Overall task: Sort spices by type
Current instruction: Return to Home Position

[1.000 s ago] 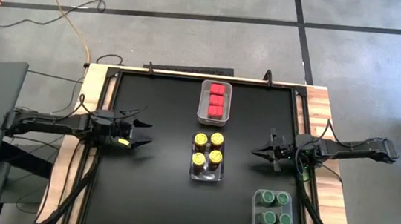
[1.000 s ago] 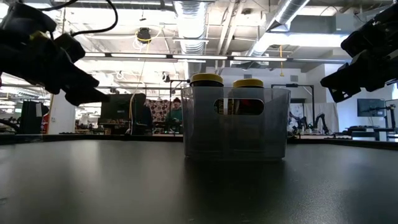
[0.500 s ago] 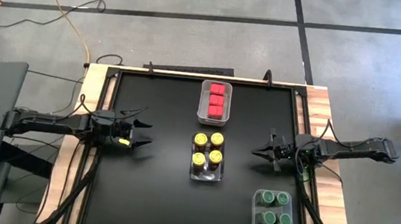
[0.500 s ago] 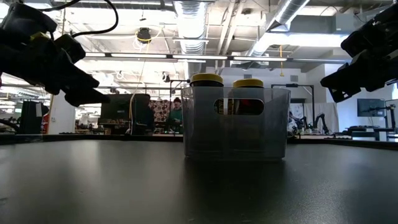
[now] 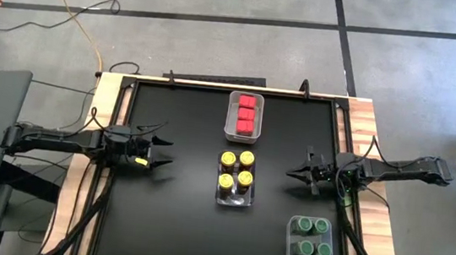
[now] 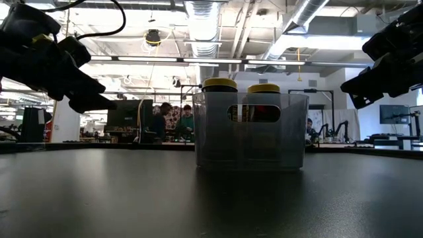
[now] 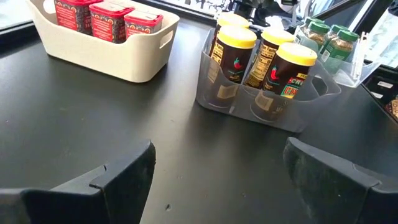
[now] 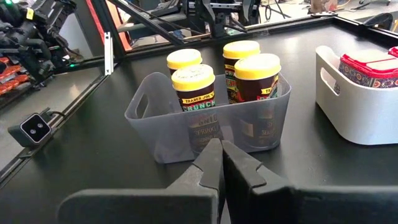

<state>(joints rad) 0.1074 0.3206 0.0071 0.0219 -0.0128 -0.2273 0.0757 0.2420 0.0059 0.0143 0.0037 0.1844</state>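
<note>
Several yellow-lidded jars [image 5: 236,169] stand in a clear bin [image 5: 234,198] at the table's middle, also shown in the left wrist view [image 7: 264,59] and right wrist view [image 8: 214,78]. Red square-topped containers [image 5: 246,112] sit in a white bin near the far edge. Green-lidded jars [image 5: 311,237] stand in a clear bin at the near right corner. My left gripper [image 5: 162,153] hovers open at the table's left, above the surface, pointing at the yellow jars. My right gripper [image 5: 293,173] hovers shut at the right, facing them too.
The black tabletop [image 5: 172,215] lies bare between each gripper and the middle bin. The white bin [image 7: 118,56] shows in the left wrist view. The other arm's base [image 8: 31,31] shows in the right wrist view. People stand in the room beyond the table [image 6: 162,119].
</note>
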